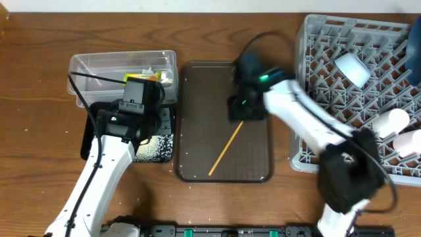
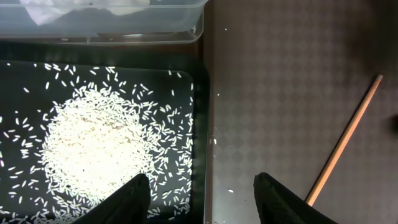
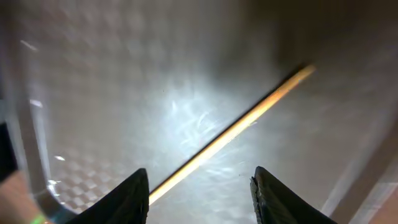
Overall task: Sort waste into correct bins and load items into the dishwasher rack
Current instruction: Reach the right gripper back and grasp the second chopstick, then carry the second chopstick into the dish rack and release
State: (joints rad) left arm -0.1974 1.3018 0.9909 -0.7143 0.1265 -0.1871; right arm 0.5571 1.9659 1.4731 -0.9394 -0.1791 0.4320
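The right fingers [image 3: 134,196] stand apart and empty, low over the brown tray [image 1: 197,118], with a single wooden chopstick [image 1: 227,148] lying flat on the tray beneath the gap between them. The main risk is a poor pickup: the stick is thin and hugs the tray surface, so the fingertips may press on the tray and close over it, or nudge it so that it rolls away. The fingers also sit over its far end rather than its middle, so a grip there would probably let the long free end droop or swing. Carried that way to the dishwasher rack [image 1: 316,39] on the right, it could catch the rack's wall or slip through the open lattice. The chopstick's long axis runs diagonally across the tray, from near-left to far-right, with the far end under the right arm. Which end is the thin tip cannot be told. The left fingers [image 2: 134,202] are likewise apart and hold nothing, hovering at the right edge of the black tub [image 2: 18,74], which holds the rice [image 2: 93,143].
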